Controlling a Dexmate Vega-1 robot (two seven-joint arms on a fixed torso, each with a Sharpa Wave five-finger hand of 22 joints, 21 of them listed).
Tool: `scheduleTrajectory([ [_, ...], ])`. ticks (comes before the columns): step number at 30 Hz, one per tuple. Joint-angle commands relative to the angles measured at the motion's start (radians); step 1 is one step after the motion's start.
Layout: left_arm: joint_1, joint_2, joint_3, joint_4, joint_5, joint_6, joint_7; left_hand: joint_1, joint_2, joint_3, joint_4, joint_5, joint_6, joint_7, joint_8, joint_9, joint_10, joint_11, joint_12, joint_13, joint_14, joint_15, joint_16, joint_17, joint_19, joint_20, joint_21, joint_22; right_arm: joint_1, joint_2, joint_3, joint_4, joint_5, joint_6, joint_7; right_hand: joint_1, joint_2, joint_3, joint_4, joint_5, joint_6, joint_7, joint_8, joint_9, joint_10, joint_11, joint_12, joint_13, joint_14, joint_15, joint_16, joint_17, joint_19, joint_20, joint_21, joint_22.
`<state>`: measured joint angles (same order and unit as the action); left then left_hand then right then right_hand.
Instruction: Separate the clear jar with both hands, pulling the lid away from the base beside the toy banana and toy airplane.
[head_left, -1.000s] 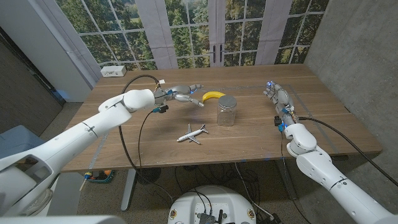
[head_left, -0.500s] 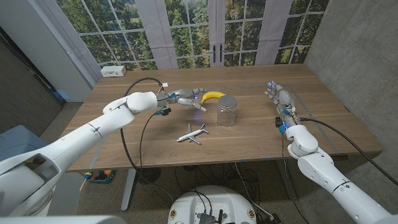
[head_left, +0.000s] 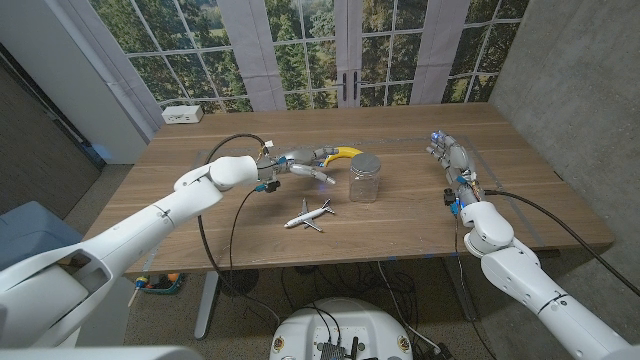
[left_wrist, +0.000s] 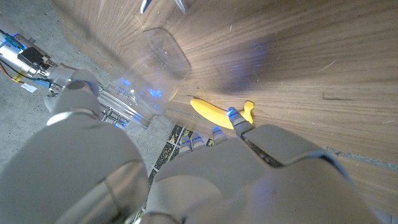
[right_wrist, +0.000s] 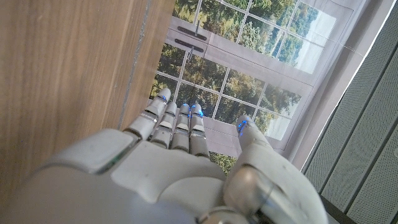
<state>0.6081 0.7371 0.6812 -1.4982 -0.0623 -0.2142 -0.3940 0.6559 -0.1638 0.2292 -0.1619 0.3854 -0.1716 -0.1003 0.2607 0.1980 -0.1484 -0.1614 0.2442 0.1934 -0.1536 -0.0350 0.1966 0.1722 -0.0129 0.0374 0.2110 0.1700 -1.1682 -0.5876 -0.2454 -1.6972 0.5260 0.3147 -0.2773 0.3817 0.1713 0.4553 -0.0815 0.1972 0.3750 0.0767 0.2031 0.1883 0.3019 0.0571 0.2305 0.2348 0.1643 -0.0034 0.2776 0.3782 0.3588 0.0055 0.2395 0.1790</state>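
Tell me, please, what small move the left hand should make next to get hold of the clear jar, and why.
Probably carry the left hand a little further toward the clear jar and close on its base. The hand is open, holding nothing, beside the toy banana and short of the jar, whose lid is on. The right hand waits far off.

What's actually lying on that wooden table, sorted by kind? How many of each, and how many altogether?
Toys: 2, a toy banana and a toy airplane.
Jars: 1, a clear jar with its lid on.
White boxes: 1, a small white box at the far corner.
Total: 4 things. The left hand and right hand hold none of them.
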Motion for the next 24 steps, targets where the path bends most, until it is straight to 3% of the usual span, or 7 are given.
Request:
scheduleTrajectory([
  [1,0.001,-0.046,0.011,0.080,-0.027,-0.056,0.010,0.027,0.005,-0.008,0.000,-0.013,-0.018,-0.012,0.016,0.006,0.032,-0.002,0.007,0.002,0.023,-0.020,0.005,0.002,0.030,-0.006,0.006,0.003,-0.015,-0.006,0.008,-0.019,-0.008,-0.006,-0.010,-0.008,-0.001,-0.004,0.002,-0.001,0.007,0.000,-0.001,0.004,0.011,0.000,-0.003,0.002,0.004,0.006,0.003,0.005,0.008,0.002,-0.004,0.004],
  [17,-0.021,-0.111,0.034,0.168,-0.057,-0.125,-0.009,0.051,0.014,-0.010,0.001,-0.032,-0.013,-0.020,0.023,0.006,0.040,0.000,0.000,0.002,0.045,-0.019,0.004,0.001,0.047,-0.007,0.003,0.003,-0.045,-0.010,0.023,-0.047,-0.016,-0.008,-0.026,-0.012,-0.003,-0.006,0.000,-0.001,0.010,0.002,-0.001,0.004,0.013,0.001,-0.004,0.002,0.005,0.009,0.002,0.004,0.008,0.005,-0.005,0.004],
  [22,-0.021,-0.130,0.037,0.195,-0.067,-0.148,-0.005,0.067,0.021,-0.014,0.003,-0.056,-0.005,-0.018,0.032,0.007,0.060,0.005,-0.002,0.002,0.069,-0.032,0.003,0.001,0.100,-0.027,0.015,0.004,-0.052,-0.012,0.027,-0.054,-0.018,-0.008,-0.029,-0.014,-0.003,-0.007,-0.001,-0.001,0.012,0.003,0.000,0.004,0.014,0.001,-0.003,0.002,0.005,0.008,0.002,0.004,0.008,0.005,-0.006,0.004],
  [24,-0.019,-0.138,0.038,0.203,-0.071,-0.154,-0.001,0.074,0.026,-0.014,0.004,-0.071,0.005,-0.004,0.040,0.007,0.077,0.021,0.000,0.002,0.090,-0.033,0.005,0.001,0.124,-0.032,0.018,0.005,-0.055,-0.011,0.029,-0.055,-0.018,-0.007,-0.030,-0.014,-0.003,-0.007,-0.001,-0.001,0.012,0.004,0.000,0.004,0.014,0.002,-0.003,0.002,0.006,0.009,0.002,0.003,0.008,0.005,-0.007,0.004],
])
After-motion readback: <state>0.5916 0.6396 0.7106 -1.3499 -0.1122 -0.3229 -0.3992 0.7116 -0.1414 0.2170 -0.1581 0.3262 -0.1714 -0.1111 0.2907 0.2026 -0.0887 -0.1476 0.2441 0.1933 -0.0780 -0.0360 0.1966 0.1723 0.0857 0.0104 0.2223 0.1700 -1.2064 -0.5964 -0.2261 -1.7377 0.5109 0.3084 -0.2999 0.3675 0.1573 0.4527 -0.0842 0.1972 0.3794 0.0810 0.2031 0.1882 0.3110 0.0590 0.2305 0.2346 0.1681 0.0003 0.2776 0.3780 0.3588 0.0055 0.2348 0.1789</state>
